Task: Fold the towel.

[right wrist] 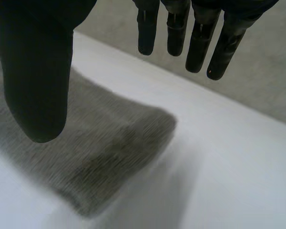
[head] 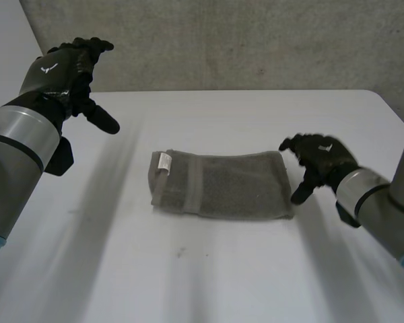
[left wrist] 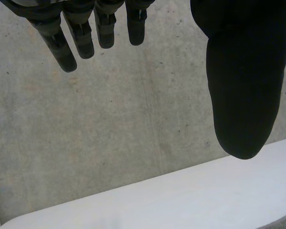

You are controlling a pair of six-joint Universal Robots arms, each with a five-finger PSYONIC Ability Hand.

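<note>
A grey-brown towel (head: 219, 185) lies folded into a thick rectangle in the middle of the white table (head: 209, 276), with a white label at its left end. My right hand (head: 318, 161) hovers just off the towel's right end, open, fingers (right wrist: 200, 43) straight and holding nothing; the towel's corner (right wrist: 114, 152) lies under its thumb (right wrist: 35, 86). My left hand (head: 71, 70) is raised well above the table's back left, far from the towel, open with fingers (left wrist: 81, 38) spread and thumb (left wrist: 243, 86) apart, empty.
A grey concrete wall (head: 222, 40) rises behind the table's back edge (left wrist: 148, 186). The table's right corner (head: 384, 101) lies beyond my right hand. Bare white surface runs along the front and left of the towel.
</note>
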